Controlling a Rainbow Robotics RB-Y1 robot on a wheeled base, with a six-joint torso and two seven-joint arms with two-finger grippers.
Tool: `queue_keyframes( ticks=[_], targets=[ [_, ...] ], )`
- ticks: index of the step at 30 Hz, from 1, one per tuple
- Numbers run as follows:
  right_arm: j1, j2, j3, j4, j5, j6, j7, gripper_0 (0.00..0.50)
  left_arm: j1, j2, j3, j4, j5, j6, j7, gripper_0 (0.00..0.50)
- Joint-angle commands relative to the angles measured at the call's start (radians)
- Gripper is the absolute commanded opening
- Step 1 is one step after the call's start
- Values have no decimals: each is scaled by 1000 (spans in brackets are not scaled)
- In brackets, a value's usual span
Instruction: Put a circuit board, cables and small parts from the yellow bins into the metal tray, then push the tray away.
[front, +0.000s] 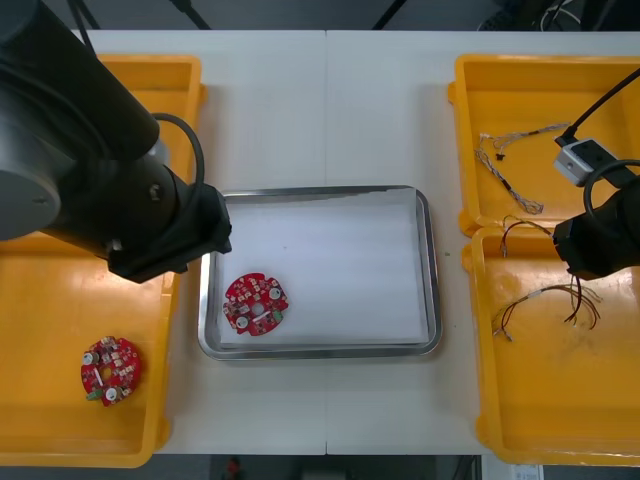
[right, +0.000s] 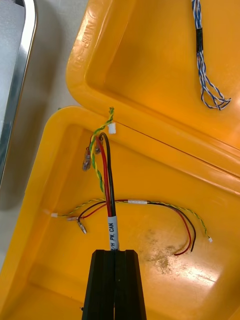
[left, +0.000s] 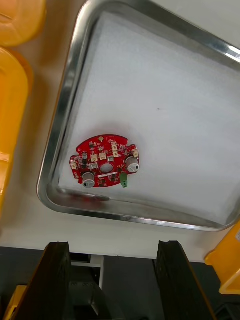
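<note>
A light table (front: 330, 120) carries yellow plastic bins (front: 560, 420) at each side, with a shiny metal tray (front: 431, 270), white inside, between them. The left gripper (left: 112, 245) hangs by the tray's rim, fingers wide apart. A round red circuit board (left: 104, 161) lies in the tray's corner beyond them, untouched. Over the near right bin, the right gripper (right: 115, 252) pinches a red, black and yellow-green cable (right: 106, 170).

A light bench (front: 370, 110) with a thin seam (front: 326, 110) running down its middle; beyond the bench's far and near edges lies dark floor (front: 300, 12)
</note>
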Motion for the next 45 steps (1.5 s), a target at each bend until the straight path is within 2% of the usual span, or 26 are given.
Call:
queue_keyframes(
  ticks=[1, 9, 18, 22, 29, 35, 40, 45],
  targets=[
    [-28, -29, 17, -23, 5, 3, 5, 0, -39, 110, 96, 15, 96, 8, 4, 500],
    [-97, -34, 95, -36, -9, 3, 35, 0, -37, 207, 181, 165, 197, 25, -147, 500],
    [-201, -34, 259, -65, -21, 3, 64, 0, -39, 259, 227, 342, 191, 28, -252, 500],
    [-258, -34, 368, -72, -29, 3, 82, 0, -49, 265, 235, 445, 166, 28, -312, 500],
    [-372, -21, 537, -72, -36, 3, 113, 0, -74, 265, 235, 566, 129, 6, -337, 500],
    [-429, 26, 646, -72, -33, 3, 136, 0, -95, 262, 235, 672, 106, -21, -371, 500],
    [-458, 60, 744, -72, -13, -62, 162, 0, -114, 253, 235, 777, 97, -44, -450, 500],
    [-467, 91, 824, -33, 8, -148, 186, 0, -138, 233, 235, 857, 73, -61, -460, 500]
  ],
)
